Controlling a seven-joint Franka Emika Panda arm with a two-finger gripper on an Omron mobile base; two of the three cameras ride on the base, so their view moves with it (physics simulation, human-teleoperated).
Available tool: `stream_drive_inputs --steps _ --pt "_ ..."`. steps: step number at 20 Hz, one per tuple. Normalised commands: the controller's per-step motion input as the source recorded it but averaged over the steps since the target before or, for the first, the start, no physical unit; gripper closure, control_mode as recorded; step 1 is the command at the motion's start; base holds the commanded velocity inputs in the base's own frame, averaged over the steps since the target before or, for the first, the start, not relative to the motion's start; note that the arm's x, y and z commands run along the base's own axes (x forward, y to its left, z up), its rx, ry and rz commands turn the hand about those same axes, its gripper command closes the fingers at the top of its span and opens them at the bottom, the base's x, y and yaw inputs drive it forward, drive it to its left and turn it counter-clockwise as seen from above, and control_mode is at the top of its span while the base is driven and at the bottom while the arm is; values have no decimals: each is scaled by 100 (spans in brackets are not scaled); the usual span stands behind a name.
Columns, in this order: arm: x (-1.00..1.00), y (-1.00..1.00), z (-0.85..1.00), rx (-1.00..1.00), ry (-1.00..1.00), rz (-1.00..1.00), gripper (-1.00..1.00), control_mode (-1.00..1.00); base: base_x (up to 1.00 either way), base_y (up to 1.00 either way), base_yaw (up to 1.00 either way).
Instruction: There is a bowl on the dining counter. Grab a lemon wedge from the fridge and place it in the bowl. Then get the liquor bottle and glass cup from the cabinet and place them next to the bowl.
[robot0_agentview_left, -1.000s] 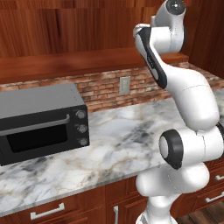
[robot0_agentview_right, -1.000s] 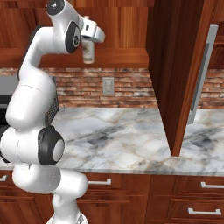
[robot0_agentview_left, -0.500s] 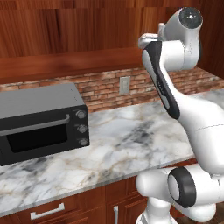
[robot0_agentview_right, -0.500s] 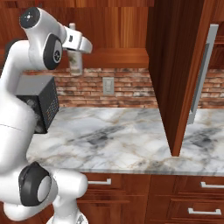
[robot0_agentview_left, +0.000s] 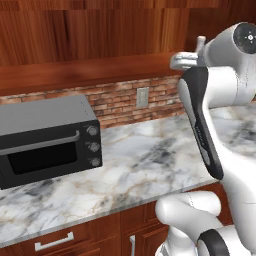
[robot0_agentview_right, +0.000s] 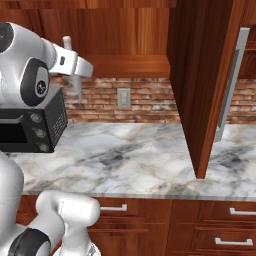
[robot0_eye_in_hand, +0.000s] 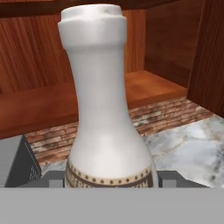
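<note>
My gripper (robot0_eye_in_hand: 111, 180) is shut on the liquor bottle (robot0_eye_in_hand: 103, 109), a pale whitish bottle with a narrow neck and a dark patterned band low on its body. In the hand view the bottle stands upright right in front of the camera. In the right base view the gripper (robot0_agentview_right: 75, 70) holds the bottle (robot0_agentview_right: 75, 89) high above the counter, in front of the brick wall, above the oven's right end. The left base view has the gripper (robot0_agentview_left: 187, 61) at the upper right, with the bottle's neck (robot0_agentview_left: 201, 42) sticking up behind the arm.
A black toaster oven (robot0_agentview_left: 47, 135) sits on the marble counter (robot0_agentview_left: 150, 160) at the left. An open wooden door (robot0_agentview_right: 205, 75) with a long silver handle (robot0_agentview_right: 232, 85) juts out at the right. Behind is a brick backsplash with an outlet (robot0_agentview_right: 123, 98); below are drawers.
The arm has swung round with the bottle in its grip; the bottle moved left and slightly down in the right base view. The background has not shifted.
</note>
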Motion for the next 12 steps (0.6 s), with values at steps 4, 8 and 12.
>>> stream_drive_inputs --steps 4,8,12 --pt "-59 4 0 0 0 3 100 -100 0 0 0" --pt "-28 0 0 0 0 2 100 -100 0 0 0" --pt "-22 0 -1 -1 0 0 100 100 -15 2 0"
